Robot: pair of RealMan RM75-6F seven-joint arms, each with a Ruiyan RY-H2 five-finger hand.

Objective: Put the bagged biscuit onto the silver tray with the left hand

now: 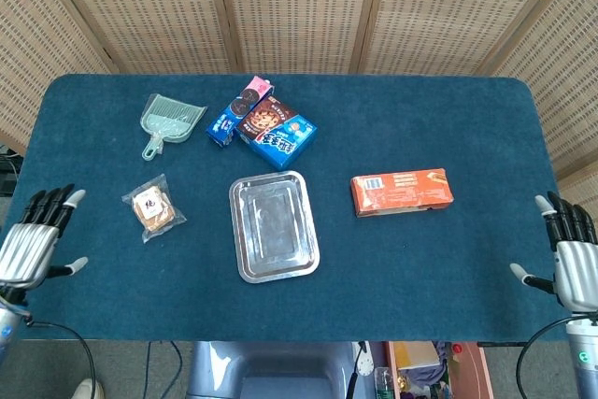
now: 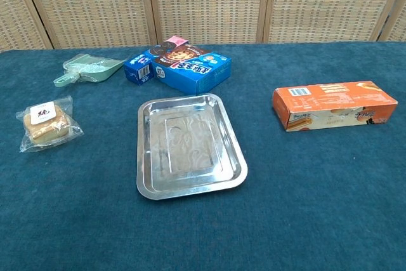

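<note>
Biscuit: clear bag w/ tan biscuit inside [image 1: 153,207], flat on blue cloth, left of rectangular silver metal tray [image 1: 274,226], apart from it.
Left hand [image 1: 34,243]: empty, fingers spread, at table's left edge; bag lies up-right of it, near. Long axis of bag runs diagonally.
Right hand [image 1: 572,268]: fingers apart, empty, far side, well apart from bag.
Nearer hand: left, clearly.
Count: 1 bagged biscuit, 1 tray, 2 hands.

Light was bright and even from overhead; shadows stayed faint; the silver tray [image 2: 145,182] threw soft glare toward six o'clock; both views were sharp.
</note>
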